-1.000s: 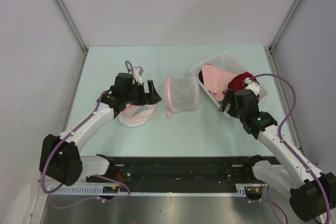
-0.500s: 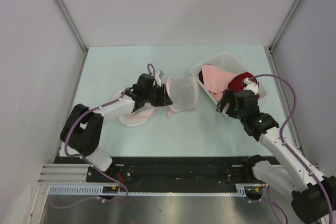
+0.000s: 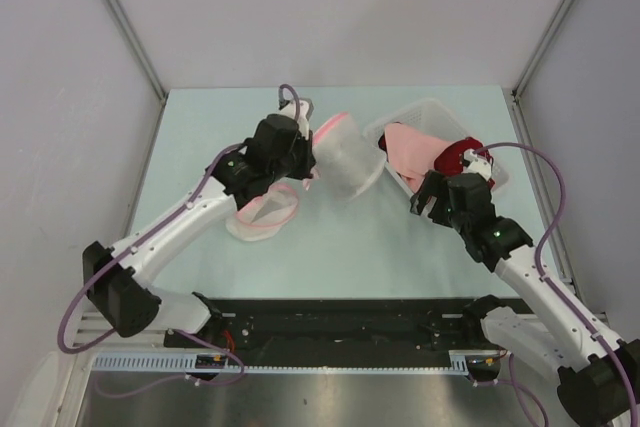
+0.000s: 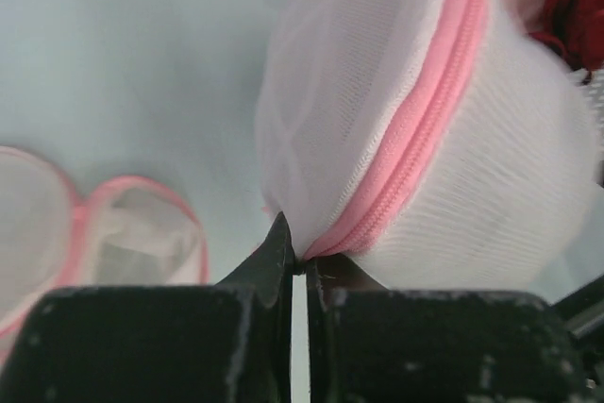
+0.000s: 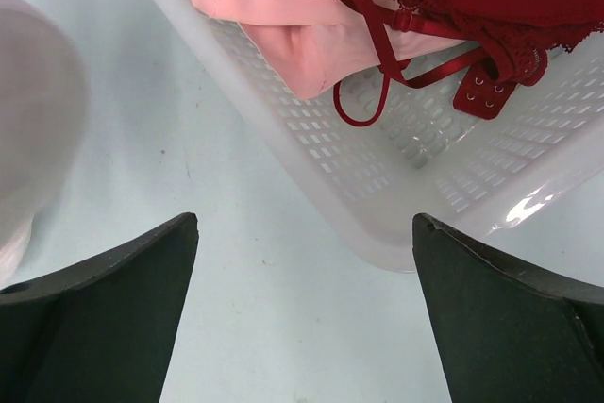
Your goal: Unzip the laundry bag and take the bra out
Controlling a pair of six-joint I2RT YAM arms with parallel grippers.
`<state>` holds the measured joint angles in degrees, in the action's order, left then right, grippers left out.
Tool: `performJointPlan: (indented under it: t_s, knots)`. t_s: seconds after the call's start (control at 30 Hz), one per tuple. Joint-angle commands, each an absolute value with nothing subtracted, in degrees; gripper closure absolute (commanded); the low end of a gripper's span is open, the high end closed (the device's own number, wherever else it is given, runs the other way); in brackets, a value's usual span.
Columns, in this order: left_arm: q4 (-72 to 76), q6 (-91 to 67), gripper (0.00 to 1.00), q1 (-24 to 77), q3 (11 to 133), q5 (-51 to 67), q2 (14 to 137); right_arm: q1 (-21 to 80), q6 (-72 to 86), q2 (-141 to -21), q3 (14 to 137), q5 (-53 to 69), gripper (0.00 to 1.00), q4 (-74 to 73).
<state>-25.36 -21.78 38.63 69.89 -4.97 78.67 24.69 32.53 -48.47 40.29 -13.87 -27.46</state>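
Left hand [image 4: 299, 260] clamped on pink zipper seam of laundry bag [image 3: 347, 155]; bag held just left of white basket [image 3: 432, 110]. Right hand [image 5: 304, 233] spread wide, hovering over surface [image 3: 330, 237] beside basket's near wall.

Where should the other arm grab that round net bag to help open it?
Probably the plain white mesh wall of the laundry bag, coming in from the right gripper side. The left gripper pinches the bag's edge at the pink zipper trim, so that end is taken. The opposite wall is bare, soft and bulging, so open jaws could bunch it.
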Motion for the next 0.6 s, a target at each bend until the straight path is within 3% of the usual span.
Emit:
performJointPlan:
  t_s: [0.0, 0.1, 0.17, 0.2, 0.23, 0.3, 0.43, 0.57]
  knots:
    - [-42.6, -14.2, 1.00, 43.7, 78.8, -25.3, 77.5, 25.1, 32.9, -49.2, 41.9, -13.6, 0.00, -25.8]
    - [-45.5, -16.2, 0.99, 49.0, 79.4, -26.9, 79.6, 25.1, 33.1, -50.4, 42.0, -14.1, 0.00, -25.2]
    - [-45.2, -18.5, 0.91, 52.6, 79.9, -25.5, 81.6, 25.1, 33.8, -50.6, 42.0, -15.0, 0.00, -25.0]
    - [-45.1, -18.4, 0.61, 56.2, 81.1, -22.7, 85.0, 25.2, 34.1, -50.7, 42.0, -15.4, 0.00, -25.1]
    - [-45.8, -18.0, 0.39, 57.8, 82.2, -23.1, 86.6, 25.1, 34.2, -50.4, 42.0, -15.9, 0.00, -25.1]
    - [-50.0, -18.3, 0.06, 59.8, 85.4, -26.5, 90.8, 25.1, 34.2, -49.6, 42.0, -16.2, 0.00, -25.8]
    - [-48.5, -17.3, 0.00, 58.7, 85.1, -30.9, 86.8, 25.2, 33.8, -46.9, 41.9, -16.9, 0.00, -27.0]
    - [-42.5, -16.9, 0.00, 52.4, 81.4, -19.3, 77.8, 25.2, 33.8, -45.7, 42.0, -15.0, 0.00, -26.4]
